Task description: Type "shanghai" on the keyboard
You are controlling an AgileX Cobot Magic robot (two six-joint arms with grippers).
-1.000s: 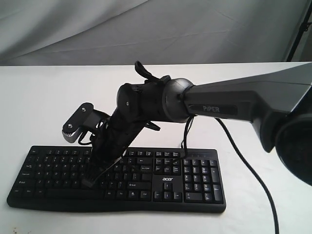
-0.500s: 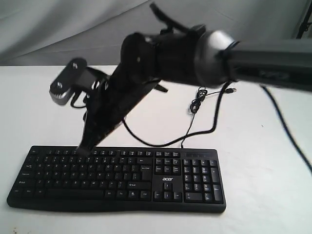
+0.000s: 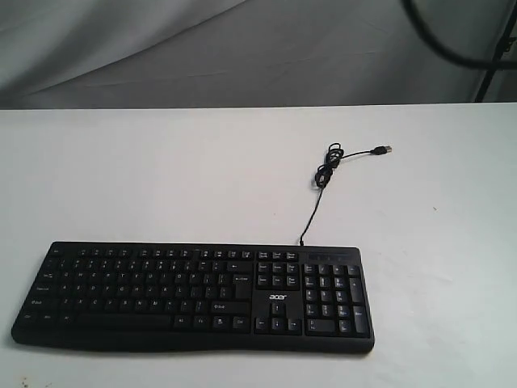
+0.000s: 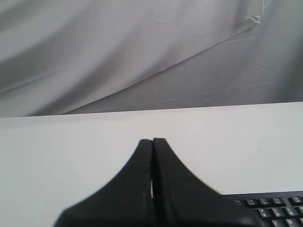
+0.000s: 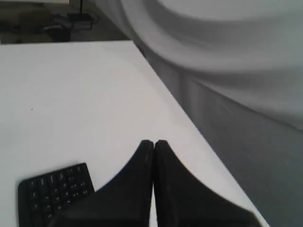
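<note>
The black keyboard [image 3: 194, 295] with a white acer logo lies flat near the table's front edge, and its thin cable [image 3: 323, 182] runs back to a USB plug. Neither arm shows in the exterior view. In the left wrist view my left gripper [image 4: 152, 141] is shut with nothing in it, and a corner of the keyboard [image 4: 274, 208] lies beside it. My right gripper [image 5: 154, 142] is shut and holds nothing in the right wrist view, raised above the table beside the keyboard's number-pad end [image 5: 54, 189].
The white table [image 3: 161, 178] stretches behind the keyboard. A grey cloth backdrop [image 3: 242, 48] hangs past the table's far edge. A dark cable [image 3: 452, 48] and a stand leg [image 3: 494, 56] show at the top right.
The right arm, which was down over the keyboard's letter keys, lifted up and away and is now out of the exterior view. The keyboard has not shifted.
</note>
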